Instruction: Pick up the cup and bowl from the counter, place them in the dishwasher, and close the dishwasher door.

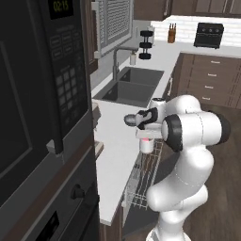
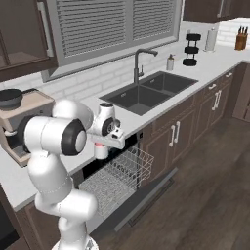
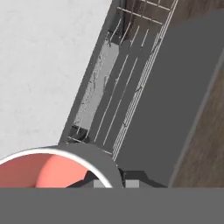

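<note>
My gripper [image 1: 147, 137] is shut on the rim of the cup [image 1: 147, 145], a small pale cup with a red inside. It hangs just past the counter [image 1: 117, 155] edge, above the dishwasher's white wire rack [image 1: 141, 186]. In the right base view the cup [image 2: 101, 152] hangs under the gripper [image 2: 102, 144], over the pulled-out rack [image 2: 119, 176] and the lowered dishwasher door [image 2: 146, 197]. The hand view has the cup [image 3: 48, 168] at bottom left by the gripper [image 3: 113, 180], with rack wires [image 3: 127, 87] and the door [image 3: 175, 96] below. The grey bowl [image 1: 130, 120] rests on the counter behind my wrist.
A dark double sink [image 1: 129, 87] with a faucet [image 1: 115, 59] lies further along the counter. A black microwave and oven column [image 1: 42, 117] stands close on the left. A coffee machine [image 2: 19, 122] sits behind the arm. Dark cabinets [image 2: 176, 134] flank the dishwasher; wood floor lies to the right.
</note>
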